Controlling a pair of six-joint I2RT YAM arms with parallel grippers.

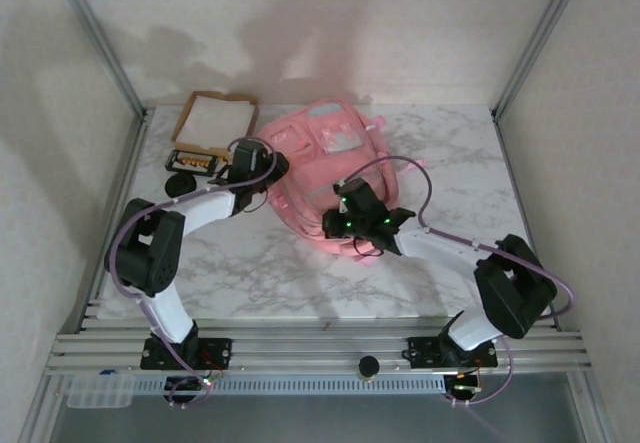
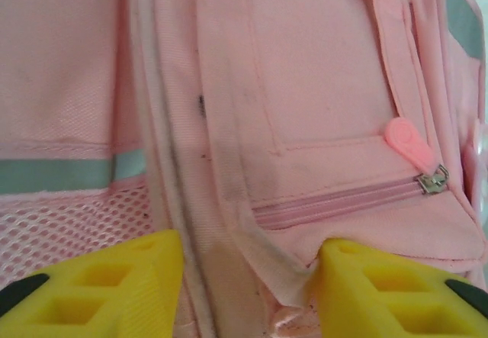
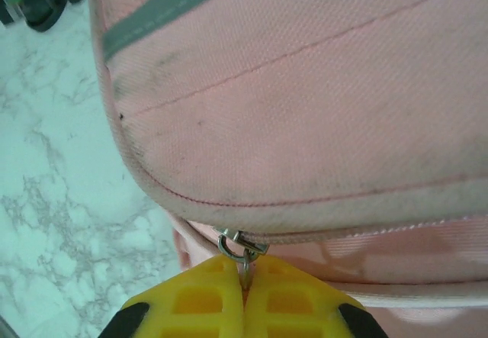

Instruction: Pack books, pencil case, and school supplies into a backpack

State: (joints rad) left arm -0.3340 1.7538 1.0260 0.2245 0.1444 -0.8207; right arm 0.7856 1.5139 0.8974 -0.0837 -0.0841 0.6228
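The pink backpack (image 1: 330, 158) lies flat in the middle of the marble table. My left gripper (image 1: 271, 169) is at its left edge. In the left wrist view its yellow fingers (image 2: 130, 277) stand apart, open (image 2: 250, 271), astride a raised fabric seam beside a front pocket zipper (image 2: 335, 201); the right finger touches the flap's corner. My right gripper (image 1: 333, 225) is at the backpack's near edge, shut (image 3: 244, 268) on the metal zipper pull (image 3: 241, 245) of the main seam. A small black case (image 1: 195, 161) with orange contents lies left of the backpack. The books are hidden from view.
A shallow cardboard tray (image 1: 215, 121) with a white sheet stands at the back left. A small black round object (image 1: 180, 183) lies near the black case. Metal frame posts (image 1: 100, 38) stand at both back corners. Bare marble (image 1: 250, 263) lies in front of the backpack.
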